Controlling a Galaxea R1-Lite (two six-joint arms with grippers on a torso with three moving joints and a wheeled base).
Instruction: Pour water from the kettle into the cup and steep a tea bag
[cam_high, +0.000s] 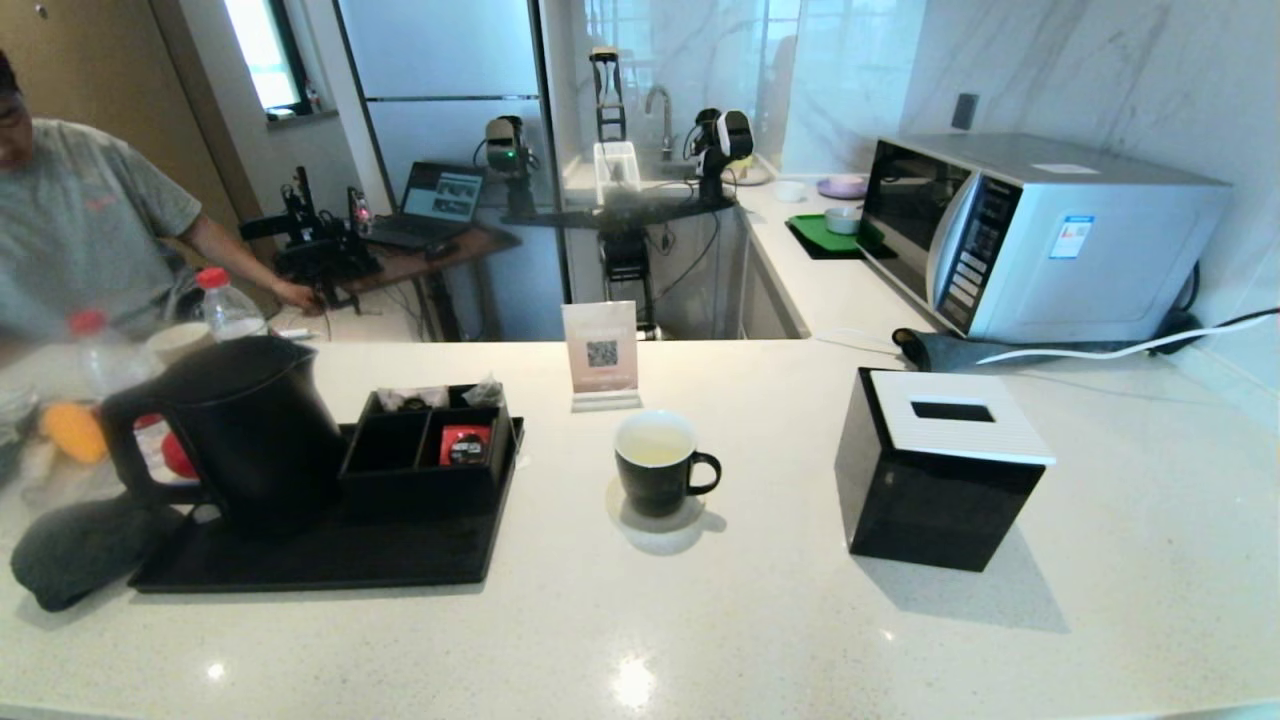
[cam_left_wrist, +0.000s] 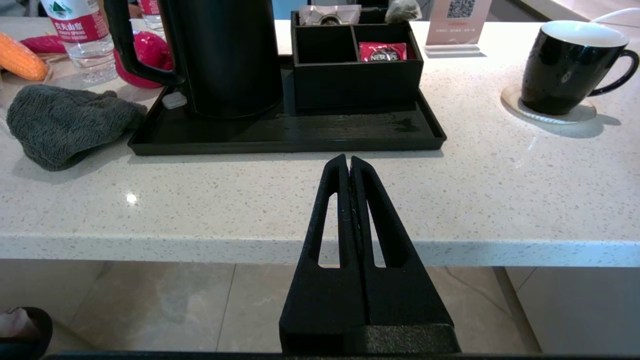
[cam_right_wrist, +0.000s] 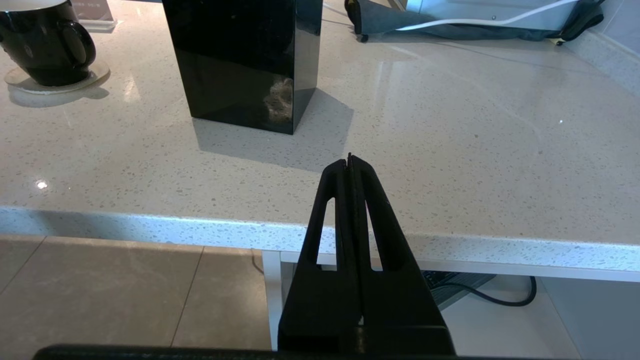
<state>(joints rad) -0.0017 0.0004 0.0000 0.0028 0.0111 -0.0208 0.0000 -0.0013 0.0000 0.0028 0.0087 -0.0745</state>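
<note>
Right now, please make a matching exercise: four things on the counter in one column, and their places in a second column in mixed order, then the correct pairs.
Things:
1. kettle
2. cup
3. red packet
4. tissue box

Places:
A. in a compartment of the black organizer
B. on a round coaster
C. alone on bare counter, near the microwave
D. on the black tray, handle toward the grey cloth

Pairs: 1-D, 2-B, 3-A, 4-C

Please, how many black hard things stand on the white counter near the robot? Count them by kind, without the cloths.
Kettle: 1
Cup: 1
Tray: 1
Compartment box: 1
Tissue box: 1
Total: 5
</note>
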